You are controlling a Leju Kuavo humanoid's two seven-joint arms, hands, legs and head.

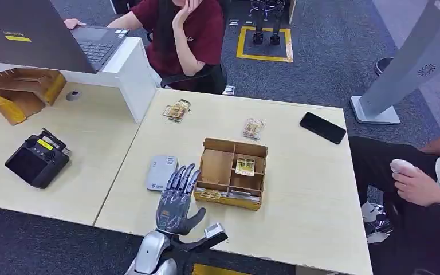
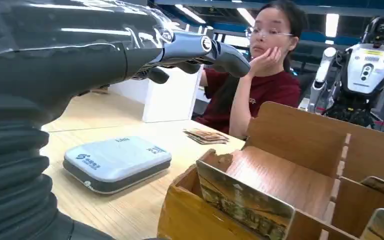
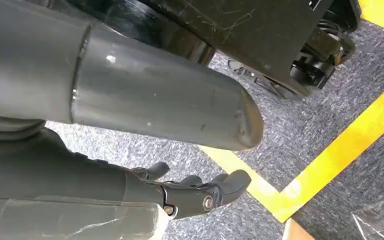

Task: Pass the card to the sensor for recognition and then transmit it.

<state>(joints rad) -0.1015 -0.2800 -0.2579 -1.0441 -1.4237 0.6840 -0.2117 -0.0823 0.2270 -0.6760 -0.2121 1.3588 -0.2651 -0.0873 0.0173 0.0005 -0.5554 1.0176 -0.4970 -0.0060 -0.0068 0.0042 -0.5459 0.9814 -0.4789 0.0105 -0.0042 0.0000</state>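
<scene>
Both hands hold nothing: left hand spread flat just beside the cardboard box, right hand loosely open.

A black phone lies near the table's far edge.

Your left robot hand was dark metallic grey with slim segmented fingers, joined to a silver forearm. Close up, you saw a ribbed black cover, glossy dark shell, and small round screws at the finger pivots.
</scene>
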